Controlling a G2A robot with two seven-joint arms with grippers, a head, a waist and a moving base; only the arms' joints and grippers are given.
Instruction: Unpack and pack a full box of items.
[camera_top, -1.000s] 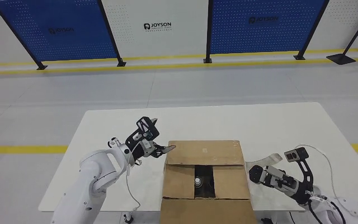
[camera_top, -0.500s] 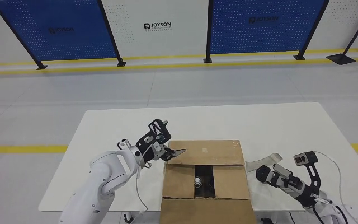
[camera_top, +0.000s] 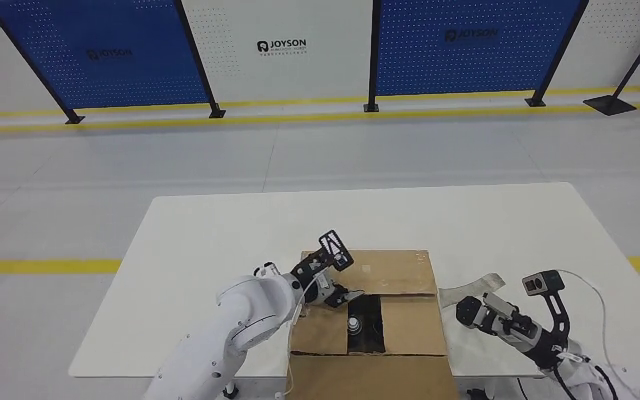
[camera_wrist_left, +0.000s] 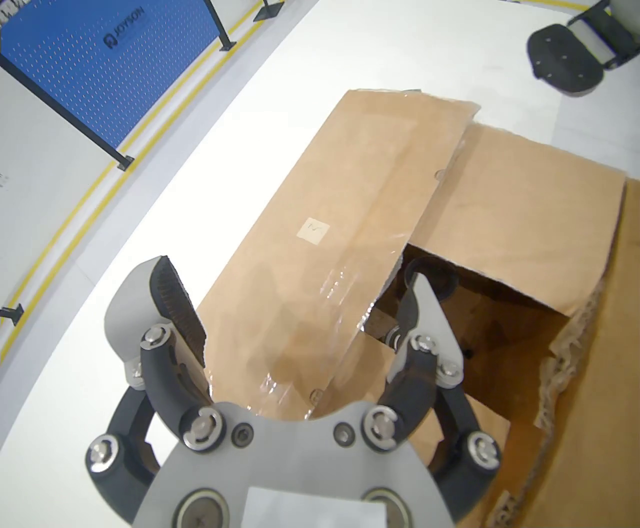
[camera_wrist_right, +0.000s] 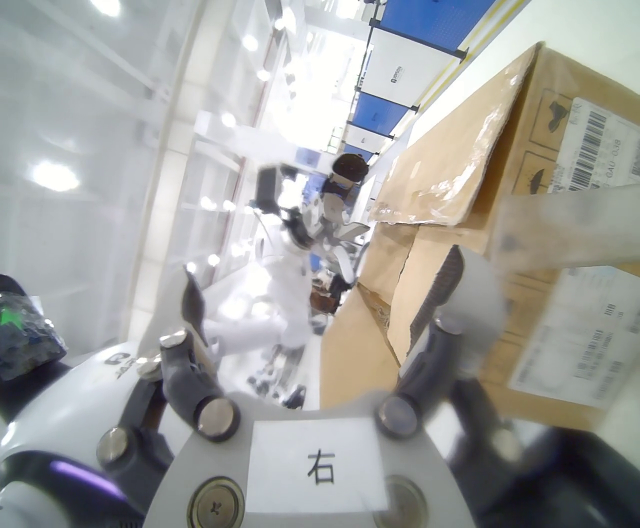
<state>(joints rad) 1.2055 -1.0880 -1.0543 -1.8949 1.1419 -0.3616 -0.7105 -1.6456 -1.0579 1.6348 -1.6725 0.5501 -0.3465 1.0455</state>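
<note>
A brown cardboard box stands at the table's near middle, its flaps parted over a dark gap. In that gap a small white-capped bottle shows. My left gripper hangs open over the far flap's left end, at the edge of the gap. In the left wrist view the left gripper straddles the taped flap, one finger above the opening. My right gripper sits open just right of the box. In its own view the right gripper faces the box's labelled side.
The white table has open room left, right and behind the box. The box's torn near flap edge is ragged. Blue panels and yellow floor lines lie beyond the table.
My left arm has swung right, from beside the box's left side to over its far flap and opening. The right arm drew back slightly, then held still.
</note>
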